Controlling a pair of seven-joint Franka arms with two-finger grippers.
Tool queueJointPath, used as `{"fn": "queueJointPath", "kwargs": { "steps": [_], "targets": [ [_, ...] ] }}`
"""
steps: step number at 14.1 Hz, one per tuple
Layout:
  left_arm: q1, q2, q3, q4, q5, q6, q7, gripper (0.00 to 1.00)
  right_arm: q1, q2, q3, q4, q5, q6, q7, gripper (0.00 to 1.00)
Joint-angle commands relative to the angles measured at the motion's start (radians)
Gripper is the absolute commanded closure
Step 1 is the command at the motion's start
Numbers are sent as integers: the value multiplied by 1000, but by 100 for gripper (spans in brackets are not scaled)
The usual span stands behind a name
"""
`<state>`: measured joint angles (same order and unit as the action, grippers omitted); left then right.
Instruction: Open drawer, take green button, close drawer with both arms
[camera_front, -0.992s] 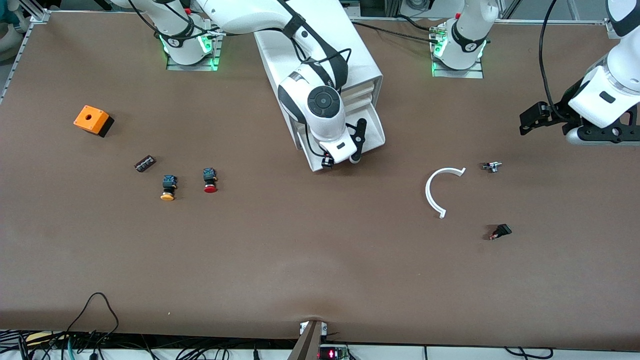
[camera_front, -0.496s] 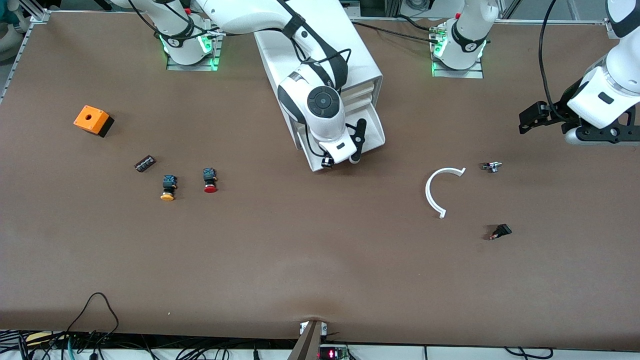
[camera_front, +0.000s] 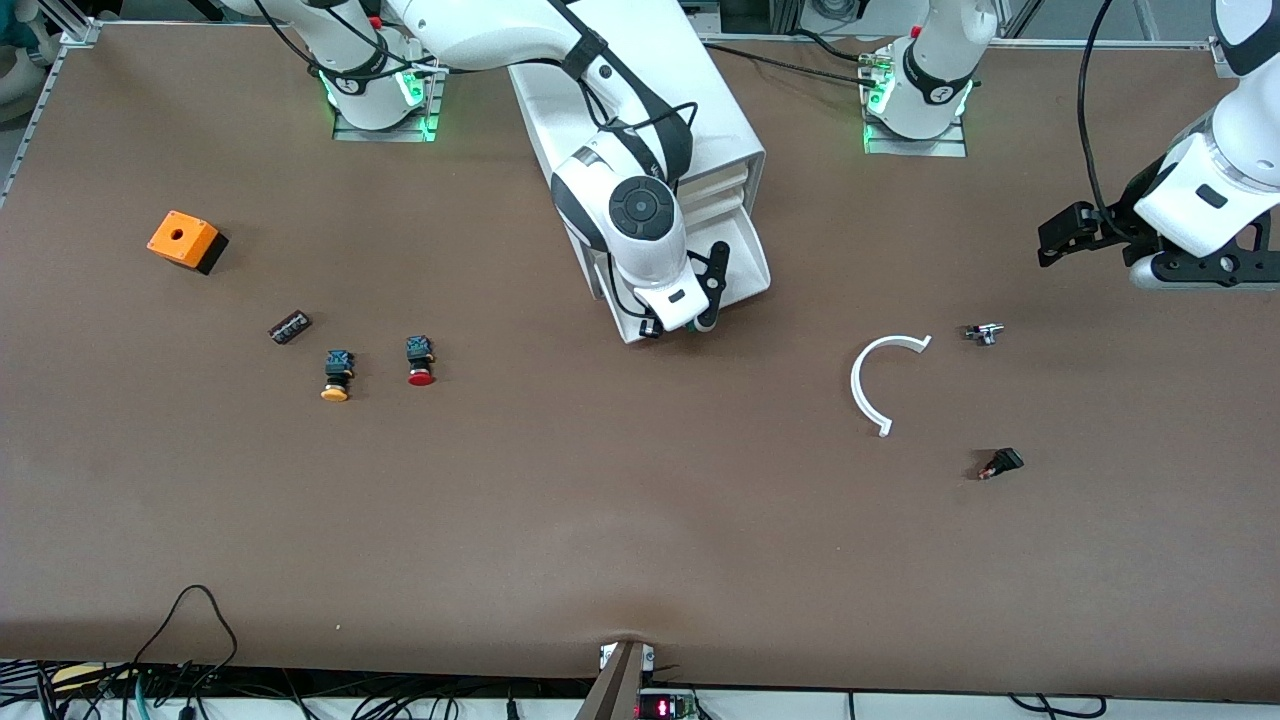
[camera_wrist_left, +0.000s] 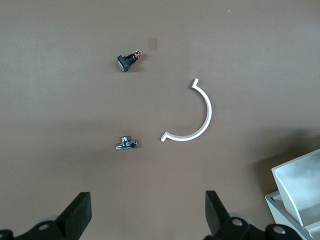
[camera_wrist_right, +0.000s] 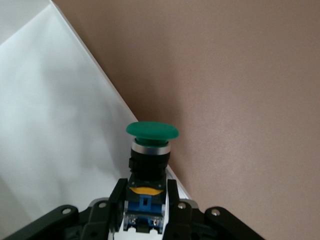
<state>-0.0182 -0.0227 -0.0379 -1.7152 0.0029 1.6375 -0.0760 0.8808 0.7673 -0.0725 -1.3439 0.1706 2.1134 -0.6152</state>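
Drawer (camera_front: 745, 262) open, right gripper (camera_wrist_right: 145, 200) clamps the button (camera_wrist_right: 150, 150) over it; left gripper (camera_wrist_left: 145, 215) waits spread wide; closing remains.

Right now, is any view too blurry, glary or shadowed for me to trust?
Right wrist view: the button is sharp in the right gripper; soft grey shadows mottle the drawer. Left wrist view: even light, with the left gripper in silhouette. Front view: no glare on the table.
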Motion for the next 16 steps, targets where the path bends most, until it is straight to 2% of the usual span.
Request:
{"fn": "queueJointPath", "kwargs": {
  "steps": [1,7,16],
  "targets": [
    [-2,12,-2,32,16,-25,-13,0,-5,-2,0,15,21,-16,-15,61],
    [-2,10,-3,34,12,-42,-14,0,-10,-2,2,15,21,-18,-15,63],
    [0,10,-2,34,9,-48,-13,0,-8,-2,3,22,20,-49,-14,78]
  ]
}}
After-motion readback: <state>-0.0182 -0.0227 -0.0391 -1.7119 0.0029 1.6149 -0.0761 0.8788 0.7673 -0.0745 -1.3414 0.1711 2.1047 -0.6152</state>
